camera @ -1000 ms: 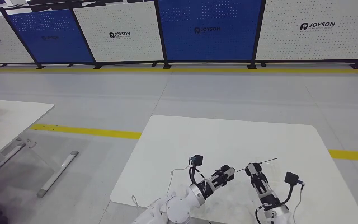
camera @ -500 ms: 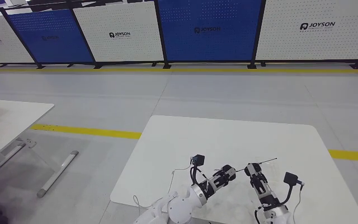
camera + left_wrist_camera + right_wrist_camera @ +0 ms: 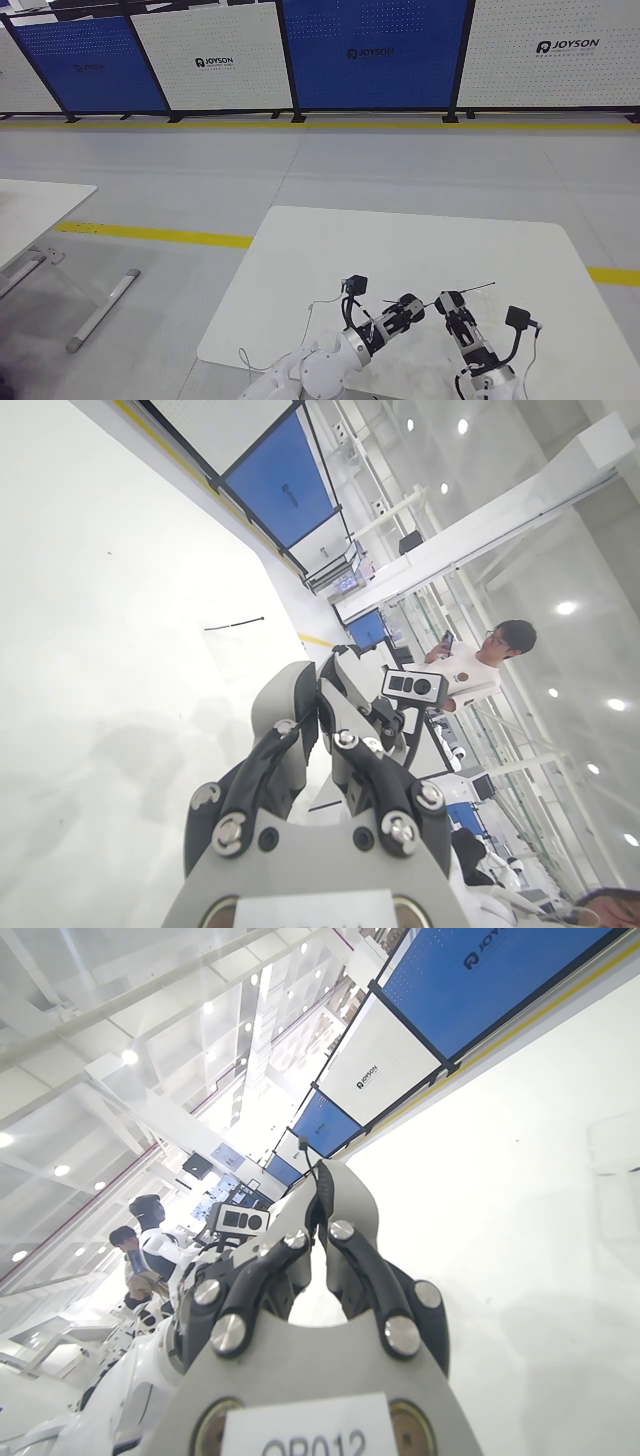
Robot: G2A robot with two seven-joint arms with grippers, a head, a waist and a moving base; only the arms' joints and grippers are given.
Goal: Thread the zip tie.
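The zip tie (image 3: 303, 1144) is in the air over the near part of the table (image 3: 400, 250), between your grippers. The right gripper (image 3: 320, 1178) is closed just behind its head and the left gripper (image 3: 316, 700) pinches the thin tail, probably so you can aim one into the other.

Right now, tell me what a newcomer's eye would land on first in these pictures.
The left gripper and right gripper sit almost tip to tip over the near part of the white table. Both are shut on a thin black zip tie, whose head pokes out past the right one's fingertips. A second zip tie lies loose on the table just beyond the right gripper.
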